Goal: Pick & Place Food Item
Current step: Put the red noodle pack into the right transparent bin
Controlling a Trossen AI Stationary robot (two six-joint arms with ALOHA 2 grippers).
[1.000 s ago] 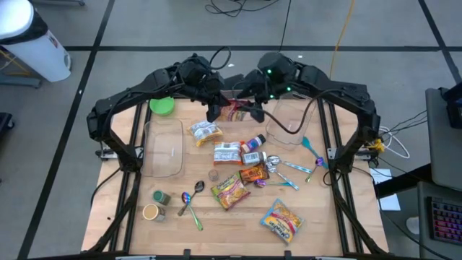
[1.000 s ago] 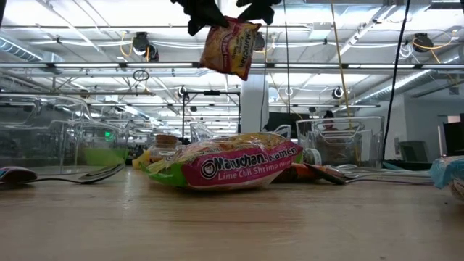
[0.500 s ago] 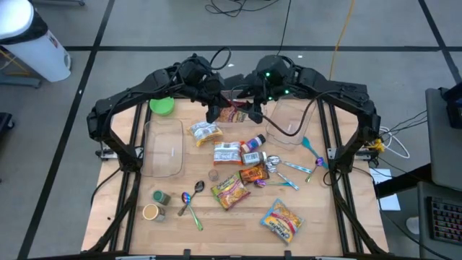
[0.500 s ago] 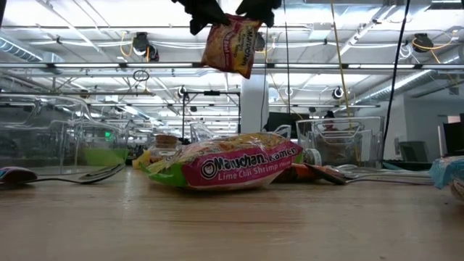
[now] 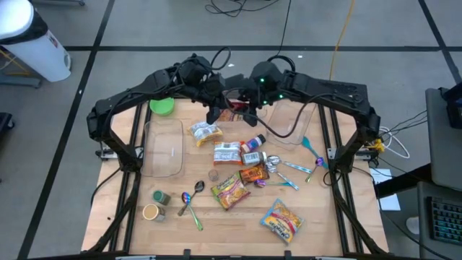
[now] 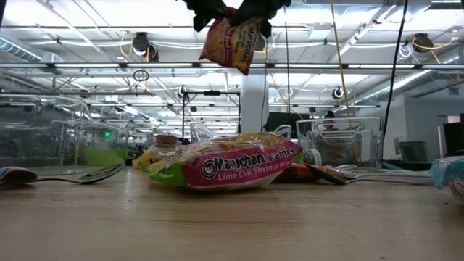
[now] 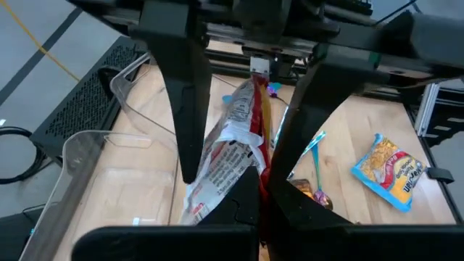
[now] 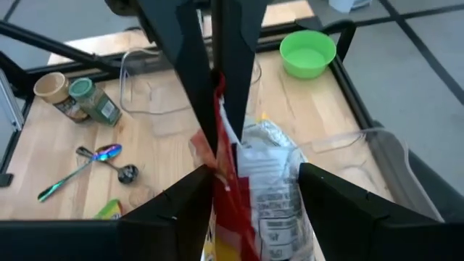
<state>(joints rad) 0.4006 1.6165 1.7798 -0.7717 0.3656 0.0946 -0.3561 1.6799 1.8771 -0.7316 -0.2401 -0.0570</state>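
Note:
A yellow-and-red ramen packet (image 6: 232, 42) hangs high above the table's far middle, and shows between the arms in the high view (image 5: 230, 113). My left gripper (image 5: 215, 110) is shut on it. My right gripper (image 5: 244, 108) faces the left one. It is open, with one finger (image 8: 190, 197) on each side of the packet's crinkled body (image 8: 264, 185). More food packets lie on the table, among them a pink-and-green Maruchan one (image 6: 232, 165). My left gripper pinches the packet's sealed end (image 7: 246, 156) between its two shut fingers, coming level to slanting down from the table's left. The packet is lifted clear and hangs tilted below the fingers. My right gripper's fingers straddle the packet; whether they touch it I cannot tell.
Two clear tubs (image 5: 162, 148) (image 5: 292, 119) stand left and right of the middle, and a green bowl (image 5: 162, 106) is at the far left. Packets, a small bottle (image 5: 254, 142), spoons (image 5: 189, 202) and two jars (image 5: 155, 204) are scattered over the near half.
My right gripper has moved toward the table's left and slightly down, closing in on the packet held by my left gripper. The packet has stayed aloft and has turned a little.

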